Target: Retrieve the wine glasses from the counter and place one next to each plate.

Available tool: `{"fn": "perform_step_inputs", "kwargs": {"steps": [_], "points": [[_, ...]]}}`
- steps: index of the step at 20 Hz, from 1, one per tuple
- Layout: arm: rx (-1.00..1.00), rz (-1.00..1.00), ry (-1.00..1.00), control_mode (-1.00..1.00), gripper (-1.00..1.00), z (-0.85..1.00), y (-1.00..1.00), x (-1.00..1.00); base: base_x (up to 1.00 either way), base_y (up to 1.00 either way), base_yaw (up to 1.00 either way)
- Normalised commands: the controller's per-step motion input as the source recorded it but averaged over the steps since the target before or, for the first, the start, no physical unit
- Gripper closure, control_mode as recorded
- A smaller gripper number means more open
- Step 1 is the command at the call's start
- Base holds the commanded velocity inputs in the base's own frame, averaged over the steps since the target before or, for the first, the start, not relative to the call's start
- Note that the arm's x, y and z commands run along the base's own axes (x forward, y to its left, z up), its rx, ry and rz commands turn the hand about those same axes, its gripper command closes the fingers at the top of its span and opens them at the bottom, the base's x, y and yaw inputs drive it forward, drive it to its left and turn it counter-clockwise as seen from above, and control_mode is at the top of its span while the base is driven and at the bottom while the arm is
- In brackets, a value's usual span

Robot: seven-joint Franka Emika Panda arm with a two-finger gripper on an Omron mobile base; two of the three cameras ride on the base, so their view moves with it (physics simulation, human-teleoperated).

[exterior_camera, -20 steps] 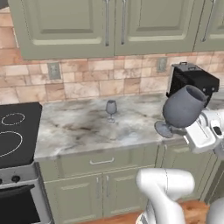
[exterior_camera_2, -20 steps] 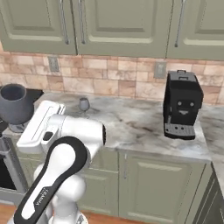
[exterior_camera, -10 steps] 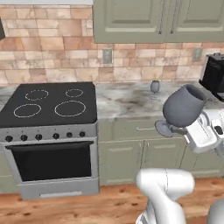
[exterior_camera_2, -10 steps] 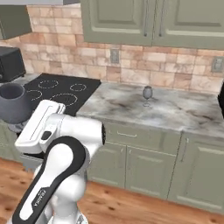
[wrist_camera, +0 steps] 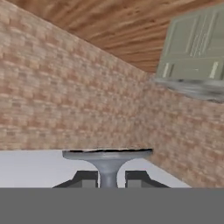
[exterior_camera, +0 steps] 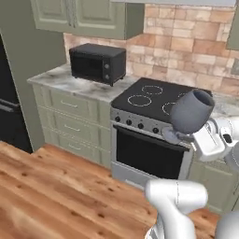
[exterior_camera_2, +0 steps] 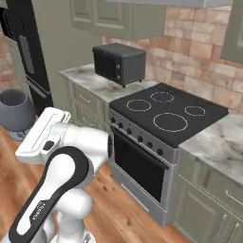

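Transit stage: gripper [wrist_camera: 108, 178] clamped on wine glass [exterior_camera: 191, 112] stem, carried past stovetop [exterior_camera_2: 168, 108]; no plates seen, placements pending.

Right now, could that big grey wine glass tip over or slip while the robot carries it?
Probably top-heavy: the wine glass has a wide bowl above a thin stem. The gripper pinches only that stem, so it might swing. It looks smooth, perhaps slippery and breakable.
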Motion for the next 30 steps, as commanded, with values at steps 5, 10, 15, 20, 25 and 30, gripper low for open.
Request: {"fn": "perform_step_inputs", "kwargs": {"steps": [5,10,15,20,25,30], "points": [[0.0,0.0,0.0,1.0,1.0,0.0,0.0,0.0,0.0,0.0,1.0],[0.0,0.0,0.0,1.0,1.0,0.0,0.0,0.0,0.0,0.0,1.0],[0.0,0.0,0.0,1.0,1.0,0.0,0.0,0.0,0.03,0.0,1.0],[0.0,0.0,0.0,1.0,1.0,0.0,0.0,0.0,0.2,0.0,1.0],[0.0,0.0,0.0,1.0,1.0,0.0,0.0,0.0,0.53,0.0,0.97],[0.0,0.0,0.0,1.0,1.0,0.0,0.0,0.0,0.87,-0.37,0.71]]}}
